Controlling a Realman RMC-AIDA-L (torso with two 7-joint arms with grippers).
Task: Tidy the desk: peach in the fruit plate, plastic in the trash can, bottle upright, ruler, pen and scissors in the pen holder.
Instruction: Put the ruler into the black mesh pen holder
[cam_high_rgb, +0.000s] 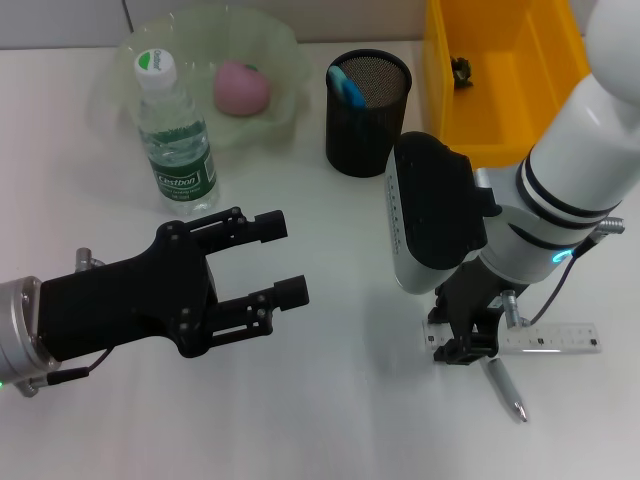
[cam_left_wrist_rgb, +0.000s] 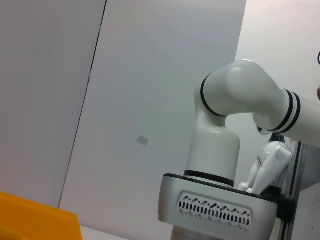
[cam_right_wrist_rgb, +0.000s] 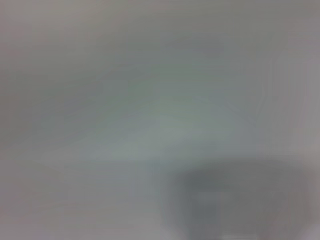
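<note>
Right gripper (cam_high_rgb: 462, 345) is down on the tabletop (cam_high_rgb: 330, 420) at the near right, its fingers at the left end of the ruler (cam_high_rgb: 545, 338). I can't tell from the head view whether they're closed on it or just around it; the right wrist view is a grey blur with nothing usable. Ruler lies flat, running out to the right of the fingers. Pen (cam_high_rgb: 506, 387) is just in front of the ruler, angled, its top end close to the fingers but not between them. Left gripper (cam_high_rgb: 285, 260) hangs over the near left of the tabletop, fingers spread apart, nothing in them, well apart from every item. The left wrist view only shows the right arm (cam_left_wrist_rgb: 235, 130) against a wall and a yellow corner of the bin (cam_left_wrist_rgb: 35, 220). Bottle (cam_high_rgb: 175, 135) stands upright at the far left, touching or just in front of the plate (cam_high_rgb: 275, 60). Peach (cam_high_rgb: 242, 87) sits in the plate. Holder (cam_high_rgb: 367, 100) is right of the plate with something blue (cam_high_rgb: 347, 87) poking out. The bin stands far right with a small dark object (cam_high_rgb: 461, 70) inside.
</note>
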